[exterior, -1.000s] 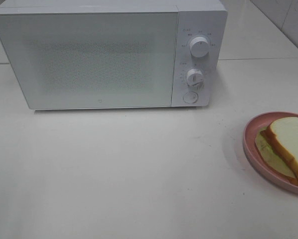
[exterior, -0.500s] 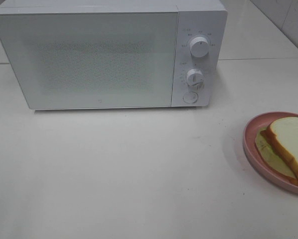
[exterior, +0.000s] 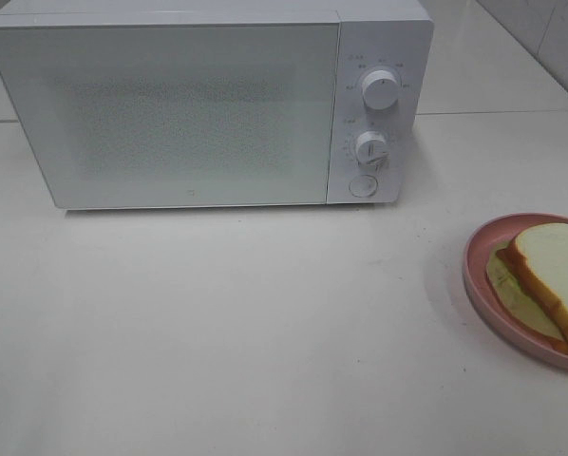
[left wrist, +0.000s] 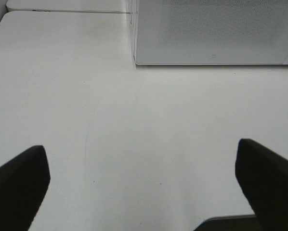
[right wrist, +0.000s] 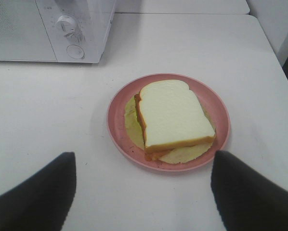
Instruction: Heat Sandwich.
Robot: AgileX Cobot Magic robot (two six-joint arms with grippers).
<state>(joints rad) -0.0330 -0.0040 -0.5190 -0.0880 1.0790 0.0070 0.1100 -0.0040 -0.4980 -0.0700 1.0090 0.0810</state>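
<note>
The sandwich (exterior: 553,271) (right wrist: 173,117), white bread with tan crust and a pale green-yellow layer, lies on a round pink plate (exterior: 476,275) (right wrist: 116,122) at the table's right edge. A white microwave (exterior: 208,104) (right wrist: 47,29) stands at the back with its door shut. Neither arm shows in the exterior high view. My right gripper (right wrist: 143,185) is open, its dark fingers (right wrist: 38,197) apart on the near side of the plate, holding nothing. My left gripper (left wrist: 141,183) is open over bare table in front of the microwave (left wrist: 216,31).
The microwave has two dials (exterior: 380,88) and a round button (exterior: 363,186) on its right panel. A seam between white tables (exterior: 498,112) runs behind the plate. The table's right edge (right wrist: 274,48) is close to the plate.
</note>
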